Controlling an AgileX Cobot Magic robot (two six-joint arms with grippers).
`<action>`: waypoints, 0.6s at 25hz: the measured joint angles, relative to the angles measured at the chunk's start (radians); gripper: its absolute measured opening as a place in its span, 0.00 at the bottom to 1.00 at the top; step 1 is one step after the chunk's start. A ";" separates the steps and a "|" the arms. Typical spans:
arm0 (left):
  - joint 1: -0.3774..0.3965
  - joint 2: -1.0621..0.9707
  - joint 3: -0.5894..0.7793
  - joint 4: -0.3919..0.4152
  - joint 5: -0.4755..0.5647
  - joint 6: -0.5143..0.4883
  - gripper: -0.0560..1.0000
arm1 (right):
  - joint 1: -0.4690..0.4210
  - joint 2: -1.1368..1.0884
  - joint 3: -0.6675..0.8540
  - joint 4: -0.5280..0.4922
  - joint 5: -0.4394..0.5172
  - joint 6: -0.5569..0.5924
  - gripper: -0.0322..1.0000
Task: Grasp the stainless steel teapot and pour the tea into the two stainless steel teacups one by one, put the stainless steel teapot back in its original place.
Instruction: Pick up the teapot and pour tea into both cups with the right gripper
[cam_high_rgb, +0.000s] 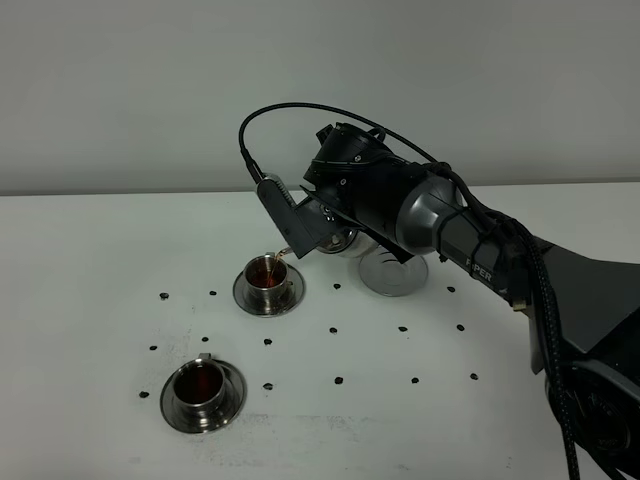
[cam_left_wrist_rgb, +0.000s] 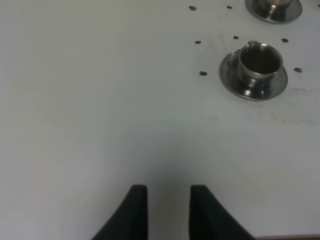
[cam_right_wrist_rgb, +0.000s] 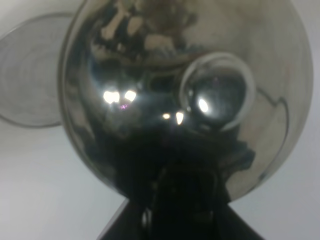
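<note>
Right gripper (cam_high_rgb: 303, 226) clamped on the tilted stainless steel teapot (cam_right_wrist_rgb: 150, 60), spout over the far teacup (cam_high_rgb: 268, 278).
Tea (cam_high_rgb: 265, 269) shows in both cups; the pot's saucer (cam_high_rgb: 392, 277) lies beside it; left gripper (cam_left_wrist_rgb: 168, 192) open, empty, above the table (cam_left_wrist_rgb: 75, 100).

The white, black-dotted table (cam_high_rgb: 90, 250) carries two cup-bearing saucers (cam_high_rgb: 203, 426) (cam_high_rgb: 268, 309) and one bare saucer (cam_high_rgb: 390, 281).

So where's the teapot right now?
In the high view the teapot is held by the right gripper near the middle, spout tipped over the farther teacup, with an empty saucer just right of it.
</note>
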 joint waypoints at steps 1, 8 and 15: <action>0.000 0.000 0.000 0.000 0.000 0.000 0.28 | 0.001 0.000 0.000 0.000 0.000 0.000 0.21; 0.000 0.000 0.000 0.000 0.000 0.000 0.28 | 0.001 0.000 0.000 -0.013 0.000 0.000 0.21; 0.000 0.000 0.000 0.000 0.000 0.000 0.28 | 0.001 0.000 0.000 -0.016 0.000 0.000 0.21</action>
